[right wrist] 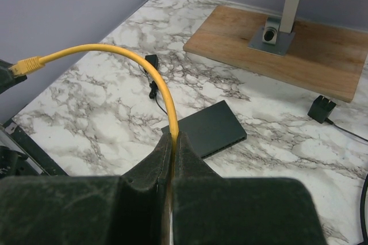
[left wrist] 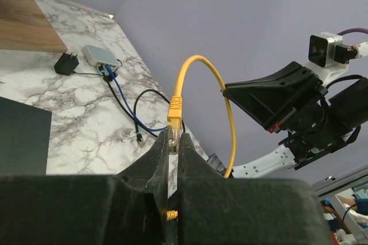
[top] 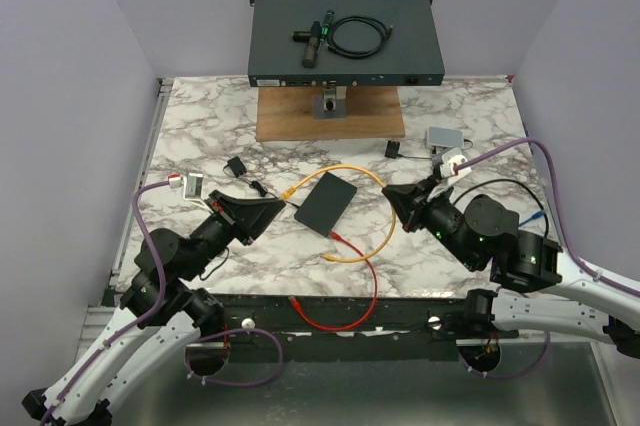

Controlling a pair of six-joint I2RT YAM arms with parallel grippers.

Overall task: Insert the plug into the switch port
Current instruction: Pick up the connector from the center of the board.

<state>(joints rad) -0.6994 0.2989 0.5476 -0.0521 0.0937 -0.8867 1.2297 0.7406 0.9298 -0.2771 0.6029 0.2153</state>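
the jaws of the left gripper (left wrist: 172, 141) are pinching the yellow plug (left wrist: 175, 113) while those of the right gripper (right wrist: 172, 141) are clamping its cable (right wrist: 123, 54) farther along, likely lifting slack clear of the black switch (top: 326, 203) lying between them on the table (top: 200, 136).

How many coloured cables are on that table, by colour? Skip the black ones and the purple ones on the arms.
Yellow cable: 1
Red cable: 1
Blue cable: 1
Total: 3
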